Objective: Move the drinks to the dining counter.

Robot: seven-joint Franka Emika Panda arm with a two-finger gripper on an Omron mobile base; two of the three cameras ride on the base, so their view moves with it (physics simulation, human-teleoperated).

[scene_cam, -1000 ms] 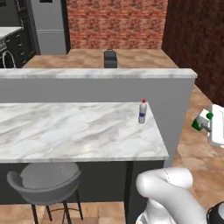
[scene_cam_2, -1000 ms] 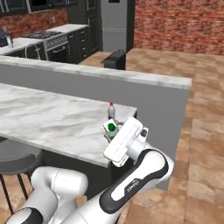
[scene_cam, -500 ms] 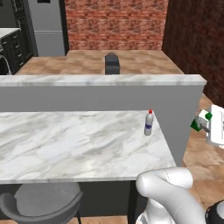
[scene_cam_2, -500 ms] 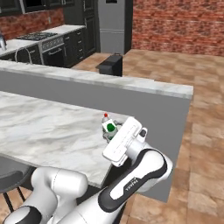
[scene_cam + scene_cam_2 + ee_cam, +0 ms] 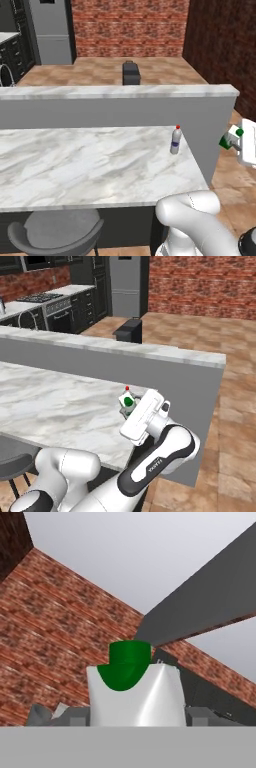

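The green-and-white carton (image 5: 134, 694) is sitting between the jaws, which are gripping it from both sides; its green cap is sticking out past the fingertips. The gripper (image 5: 234, 141) is carrying it in the air, off the right-hand end of the dining counter (image 5: 75, 165) and not yet over the slab. Out ahead of the jaws and a little to one side, the slim clear bottle with the red cap (image 5: 175, 140) is standing upright on the marble near the end of the counter, close to the grey ledge (image 5: 115, 91). So by my reckoning one drink is delivered, a second is on its way in, and the grey metal bottle is left to fetch. Beyond the ledge a dark object (image 5: 129, 330) is standing on the tiled floor. Compared with a second ago, the whole scene is sliding as the base is rolling closer; the counter and bottle are looming larger, while the arm is holding the same pose.
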